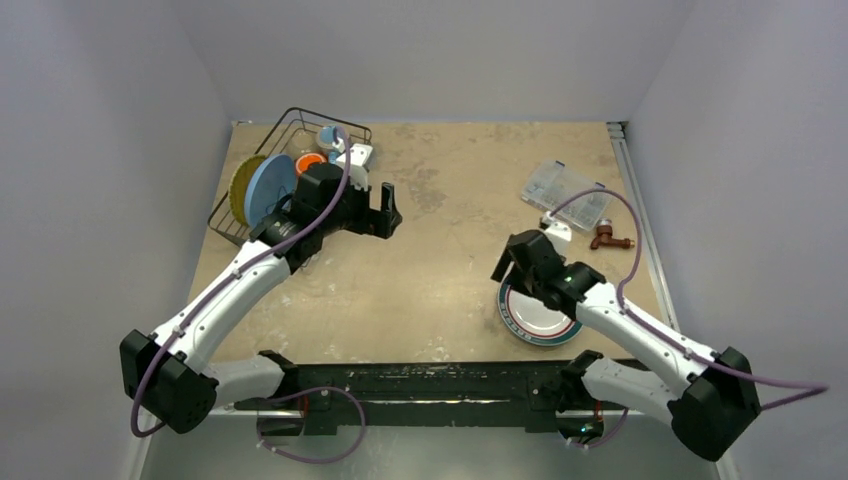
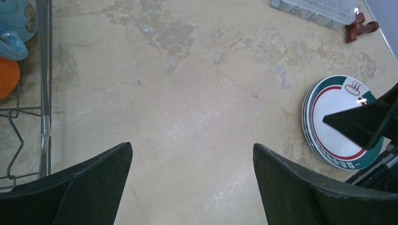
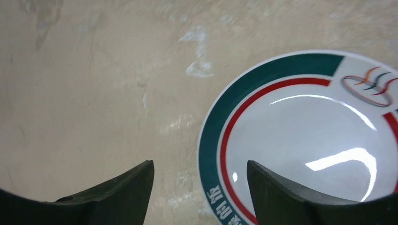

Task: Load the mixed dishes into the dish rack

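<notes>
The right hand hung part open and empty, one finger above the left rim of the plate, the other above bare tabletop. The plate lay flat, filling the frame's right half. Judged stiff, glazed, slippery, breakable: pinch the thin rim squarely and gently.

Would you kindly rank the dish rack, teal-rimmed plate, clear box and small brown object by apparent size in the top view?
1. dish rack
2. teal-rimmed plate and clear box: about alike, plate partly hidden by the right arm
3. brown object
</notes>
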Controlling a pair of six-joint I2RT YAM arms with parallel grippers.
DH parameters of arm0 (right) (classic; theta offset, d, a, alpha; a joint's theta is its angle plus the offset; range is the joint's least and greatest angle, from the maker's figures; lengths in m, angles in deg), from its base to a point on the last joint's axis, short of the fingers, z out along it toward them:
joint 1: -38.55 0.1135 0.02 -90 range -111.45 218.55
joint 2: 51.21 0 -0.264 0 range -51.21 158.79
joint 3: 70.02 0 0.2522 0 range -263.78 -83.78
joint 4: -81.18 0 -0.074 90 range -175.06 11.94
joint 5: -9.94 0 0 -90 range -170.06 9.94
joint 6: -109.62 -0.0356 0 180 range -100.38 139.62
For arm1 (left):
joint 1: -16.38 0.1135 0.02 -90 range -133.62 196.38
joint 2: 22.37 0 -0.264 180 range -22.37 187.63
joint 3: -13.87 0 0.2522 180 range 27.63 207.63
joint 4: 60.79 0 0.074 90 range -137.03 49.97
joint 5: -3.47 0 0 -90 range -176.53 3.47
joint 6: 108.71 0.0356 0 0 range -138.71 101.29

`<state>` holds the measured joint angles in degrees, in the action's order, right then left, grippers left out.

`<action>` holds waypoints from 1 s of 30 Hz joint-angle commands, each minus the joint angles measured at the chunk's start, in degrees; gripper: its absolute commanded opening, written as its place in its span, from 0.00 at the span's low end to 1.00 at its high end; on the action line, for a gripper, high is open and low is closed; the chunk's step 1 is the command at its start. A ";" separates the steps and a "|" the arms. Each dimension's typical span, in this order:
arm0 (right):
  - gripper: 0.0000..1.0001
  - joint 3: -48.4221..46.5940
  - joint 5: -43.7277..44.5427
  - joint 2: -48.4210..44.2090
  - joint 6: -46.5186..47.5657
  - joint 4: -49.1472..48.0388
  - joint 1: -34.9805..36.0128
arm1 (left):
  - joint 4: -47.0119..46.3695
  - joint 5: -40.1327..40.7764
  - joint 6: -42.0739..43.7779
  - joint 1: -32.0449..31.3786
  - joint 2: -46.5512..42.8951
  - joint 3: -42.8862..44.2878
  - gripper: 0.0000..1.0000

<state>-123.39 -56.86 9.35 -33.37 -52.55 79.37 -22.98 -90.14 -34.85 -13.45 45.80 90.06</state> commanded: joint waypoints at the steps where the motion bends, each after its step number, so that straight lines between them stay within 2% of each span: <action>1: 0.73 0.55 -1.08 -5.77 -3.25 3.92 -14.71 | -0.40 1.21 -3.54 -0.40 0.16 3.21 1.00; 3: 0.80 3.00 -3.53 -9.84 -2.36 2.59 -21.50 | -1.11 1.81 -5.88 -0.38 -0.48 3.13 1.00; 6: 0.97 4.73 -0.94 -14.81 -4.26 2.80 -27.34 | -2.43 -1.12 -5.72 -0.32 -1.57 3.30 1.00; 7: 0.99 4.96 0.28 -15.75 -5.15 3.24 -28.55 | -3.09 -2.79 -5.14 -0.34 -1.82 2.98 1.00; 14: 0.99 6.05 0.46 -13.97 -4.07 2.74 -39.99 | -4.29 -18.78 -3.99 -0.39 0.60 3.50 1.00; 19: 0.99 8.87 -6.81 -10.70 -0.06 -0.18 -52.25 | -3.94 -21.01 -3.80 -0.38 2.04 3.80 1.00; 24: 0.98 9.71 -11.09 -7.16 2.82 -2.10 -54.20 | -3.37 -23.52 -4.60 -0.43 3.95 4.54 0.99; 30: 0.90 10.23 -19.09 -7.44 5.51 -2.24 -54.26 | -0.65 -27.52 -6.03 -1.10 9.34 7.25 0.94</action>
<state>-113.25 -69.67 3.42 -30.51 -53.33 25.36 -24.62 -113.05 -39.44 -13.82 52.55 93.67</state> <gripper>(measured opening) 0.916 0.955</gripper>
